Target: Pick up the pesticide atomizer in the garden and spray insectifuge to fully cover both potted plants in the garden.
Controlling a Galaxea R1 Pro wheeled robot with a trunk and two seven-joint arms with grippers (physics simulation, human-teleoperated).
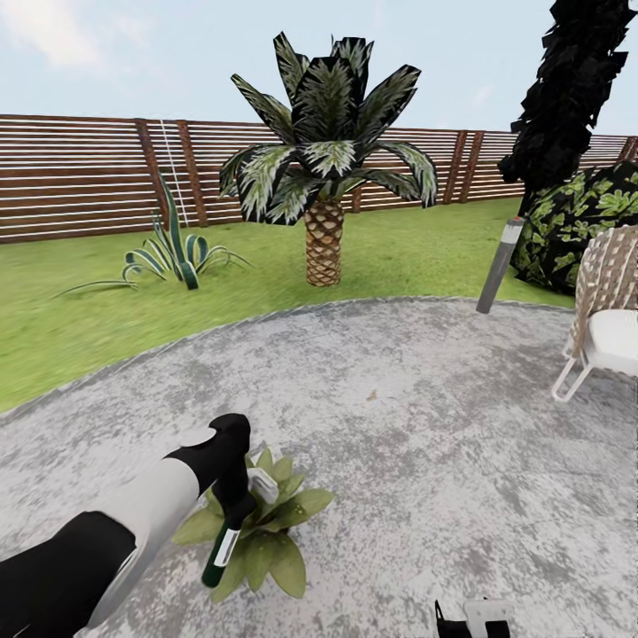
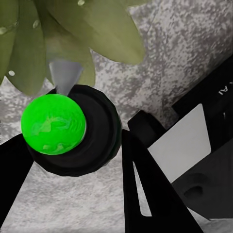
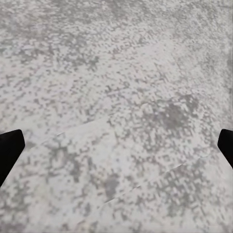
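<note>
Dark-green pesticide atomizer [image 1: 221, 549] clamped in left gripper [image 1: 232, 514] — over potted plant [image 1: 275, 532]; right gripper [image 3: 116, 145] fingers spread.

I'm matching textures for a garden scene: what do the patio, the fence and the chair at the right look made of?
The patio looks like rough matte concrete, mottled grey. The fence looks like brown stained wood, in horizontal slats on posts. The chair seems to have a woven wicker back and a smooth white frame, possibly metal or plastic.
</note>
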